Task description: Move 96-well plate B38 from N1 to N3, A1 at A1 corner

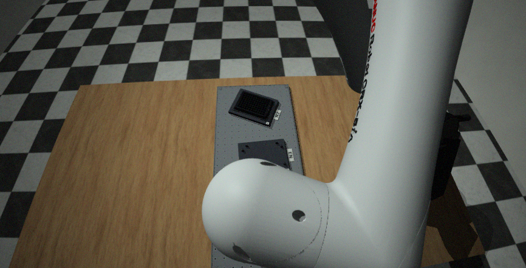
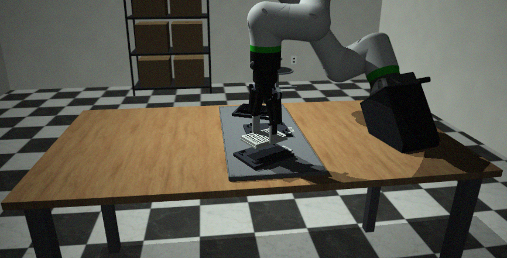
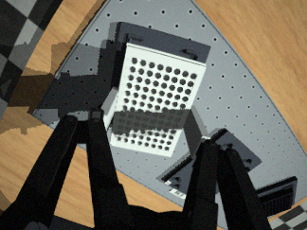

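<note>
My gripper (image 2: 263, 134) is shut on the white 96-well plate B38 (image 2: 258, 138) and holds it in the air above the dark plate nest N1 (image 2: 264, 157) at the near end of the grey deck. In the wrist view the white plate (image 3: 157, 106) sits between my two black fingers, with nest N1 (image 3: 160, 39) below it. The landing nest N3 (image 1: 265, 152) is a dark, bare square in the middle of the deck. The black plate B83 (image 1: 254, 106) rests on nest N2 at the far end. In the top view the arm hides my gripper and N1.
The grey perforated deck lies on a wooden table. A large black box (image 2: 398, 114) stands at the table's right end, at the arm's base. A shelf with cardboard boxes (image 2: 166, 28) stands behind the table.
</note>
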Action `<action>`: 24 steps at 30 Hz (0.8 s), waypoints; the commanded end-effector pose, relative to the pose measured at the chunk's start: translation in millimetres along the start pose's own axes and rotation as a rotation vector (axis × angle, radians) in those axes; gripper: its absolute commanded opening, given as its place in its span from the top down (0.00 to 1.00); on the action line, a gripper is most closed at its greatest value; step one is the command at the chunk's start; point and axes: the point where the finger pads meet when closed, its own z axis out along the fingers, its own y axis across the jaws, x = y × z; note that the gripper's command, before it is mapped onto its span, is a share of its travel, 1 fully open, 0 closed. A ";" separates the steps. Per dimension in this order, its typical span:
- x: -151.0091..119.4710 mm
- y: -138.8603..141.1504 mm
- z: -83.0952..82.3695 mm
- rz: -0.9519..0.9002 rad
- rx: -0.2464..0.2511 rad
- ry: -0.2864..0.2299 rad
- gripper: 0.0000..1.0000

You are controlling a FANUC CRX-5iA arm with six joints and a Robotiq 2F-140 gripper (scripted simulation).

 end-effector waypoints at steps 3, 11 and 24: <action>0.2 -0.1 -0.2 0.000 0.000 0.000 1.00; 0.2 -0.1 -0.2 0.000 0.000 0.000 1.00; 0.2 -0.1 -0.2 0.158 0.000 0.000 1.00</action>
